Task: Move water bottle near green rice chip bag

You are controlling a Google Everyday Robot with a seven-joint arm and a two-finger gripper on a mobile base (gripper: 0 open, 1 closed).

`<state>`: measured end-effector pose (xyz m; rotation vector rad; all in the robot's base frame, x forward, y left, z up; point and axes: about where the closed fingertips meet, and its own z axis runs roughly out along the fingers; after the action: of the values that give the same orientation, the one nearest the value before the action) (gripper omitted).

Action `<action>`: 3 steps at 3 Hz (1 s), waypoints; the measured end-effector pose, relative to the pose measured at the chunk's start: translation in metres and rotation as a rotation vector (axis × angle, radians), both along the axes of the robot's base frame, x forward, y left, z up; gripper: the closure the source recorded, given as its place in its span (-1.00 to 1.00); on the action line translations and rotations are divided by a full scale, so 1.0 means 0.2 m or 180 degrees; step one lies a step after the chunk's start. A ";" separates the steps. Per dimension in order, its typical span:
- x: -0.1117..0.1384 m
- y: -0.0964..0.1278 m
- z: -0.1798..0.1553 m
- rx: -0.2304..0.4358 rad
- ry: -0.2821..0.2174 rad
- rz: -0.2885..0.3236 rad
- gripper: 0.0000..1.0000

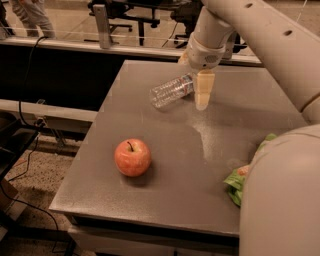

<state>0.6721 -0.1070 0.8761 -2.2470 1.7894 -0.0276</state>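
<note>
The water bottle (171, 91) lies on its side at the back of the grey table (165, 200), cap end pointing right. My gripper (195, 80) hangs down over that cap end, open. Its near finger (202, 91) stands in front of the cap and hides it, and the other finger sits behind the bottle. The green rice chip bag (236, 184) lies at the table's front right. My arm's near segment (280, 195) covers most of it, so only a green edge shows.
A red-yellow apple (132, 157) sits front left of centre on the table. A glass-topped rail (100, 42) runs behind the table's back edge, with office chairs (145, 10) beyond. Cables (25, 150) trail on the floor at left.
</note>
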 end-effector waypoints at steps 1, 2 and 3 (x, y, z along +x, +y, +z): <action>0.04 0.05 -0.05 -0.0081 0.0011 0.0114 -1.00; 0.06 0.09 -0.08 -0.0168 0.0000 0.0207 -1.00; 0.07 0.12 -0.09 -0.0236 -0.0009 0.0302 -0.82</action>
<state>0.6866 -0.0839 0.8586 -2.3794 1.7050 -0.0797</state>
